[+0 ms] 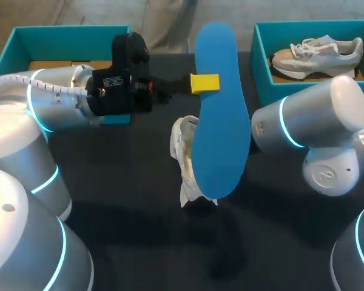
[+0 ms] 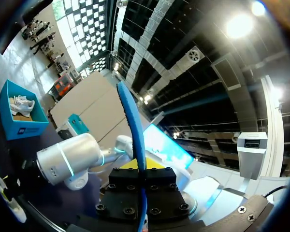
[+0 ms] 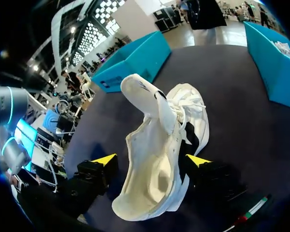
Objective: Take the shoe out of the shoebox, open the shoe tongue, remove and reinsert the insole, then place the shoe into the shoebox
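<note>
Black table top (image 1: 139, 248) lies under both tools. My silver left arm (image 1: 54, 100) and silver right arm (image 1: 303, 121) meet over its middle. An empty teal cardboard shoebox (image 1: 12, 48) sits near the left arm. A second teal shoebox (image 1: 262, 76) sits just past the right arm, with a grey and white shoe (image 1: 318, 53) in it.

The left gripper (image 1: 204, 83) is closed tight on one long edge of the flat blue foam insole (image 1: 221, 133). The insole hangs in the air, out of the shoe. Just under it is the white lace-up shoe (image 1: 181, 151). The right gripper (image 3: 152, 162) has its fingers wide apart. They stand clear of the shoe on both sides, and the shoe's open mouth is turned toward the gripper.

I think the insole has to go back in next. It is thin and bendy and is held at one small spot. So it could swing, slip, or fold up against the tongue. The shoe could also twist if the insole pushes hard on it.
</note>
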Available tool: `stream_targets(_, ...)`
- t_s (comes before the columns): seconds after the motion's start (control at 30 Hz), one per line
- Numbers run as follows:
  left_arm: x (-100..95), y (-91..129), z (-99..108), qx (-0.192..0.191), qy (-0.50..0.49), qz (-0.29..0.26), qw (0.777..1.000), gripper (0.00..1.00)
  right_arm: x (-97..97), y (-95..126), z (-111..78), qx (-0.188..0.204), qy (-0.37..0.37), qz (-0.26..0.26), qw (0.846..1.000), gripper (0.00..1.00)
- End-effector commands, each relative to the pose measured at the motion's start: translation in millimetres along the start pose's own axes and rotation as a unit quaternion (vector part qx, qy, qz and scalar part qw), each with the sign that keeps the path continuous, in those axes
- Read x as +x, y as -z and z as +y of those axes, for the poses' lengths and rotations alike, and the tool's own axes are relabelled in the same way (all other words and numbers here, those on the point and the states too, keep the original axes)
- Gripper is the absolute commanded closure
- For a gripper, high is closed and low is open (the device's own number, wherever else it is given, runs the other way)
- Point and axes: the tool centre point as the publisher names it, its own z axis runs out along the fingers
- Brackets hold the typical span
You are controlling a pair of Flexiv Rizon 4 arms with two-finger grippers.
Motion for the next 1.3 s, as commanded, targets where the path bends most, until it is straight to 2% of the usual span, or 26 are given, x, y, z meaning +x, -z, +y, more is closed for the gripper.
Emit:
stream_targets(0.03, 0.0, -0.4, 0.9, 0.002, -0.001, 0.000, 1.000, 1.00, 1.2, 6.5, -2.4, -0.002, -0.001, -0.003, 1.000, 0.00)
stream_targets(0.43, 0.0, -0.4, 0.9, 0.002, -0.001, 0.000, 1.000, 1.00, 1.2, 6.5, -2.4, -0.002, -0.001, -0.003, 1.000, 0.00)
stream_targets(0.5, 0.0, -0.4, 0.9, 0.002, -0.001, 0.000, 1.000, 1.00, 2.8, 18.0, 2.3, -0.043, -0.029, 0.029, 0.998, 0.00)
stream_targets(0.63, 0.0, -0.4, 0.9, 0.002, -0.001, 0.000, 1.000, 1.00, 9.9, 38.9, 6.6, -0.093, -0.069, 0.102, 0.988, 0.00)
stream_targets(0.8, 0.0, -0.4, 0.9, 0.002, -0.001, 0.000, 1.000, 1.00, 19.5, 63.1, 12.2, -0.117, -0.092, 0.166, 0.975, 0.00)
stream_targets(0.93, 0.0, -0.4, 0.9, 0.002, -0.001, 0.000, 1.000, 1.00, 27.8, 82.2, 19.6, -0.101, -0.090, 0.195, 0.971, 0.00)
stream_targets(1.1, 0.0, -0.4, 0.9, 0.002, -0.001, 0.000, 1.000, 1.00, 36.0, 98.5, 28.3, -0.056, -0.080, 0.244, 0.965, 0.00)
stream_targets(1.23, 0.0, -0.4, 0.9, 0.002, -0.001, 0.000, 1.000, 1.00, 34.9, 105.7, 32.3, -0.027, -0.083, 0.280, 0.956, 0.00)
stream_targets(1.3, 0.0, -0.4, 0.9, 0.002, -0.001, 0.000, 1.000, 1.00, 31.8, 108.8, 33.6, -0.027, -0.083, 0.282, 0.955, 0.00)
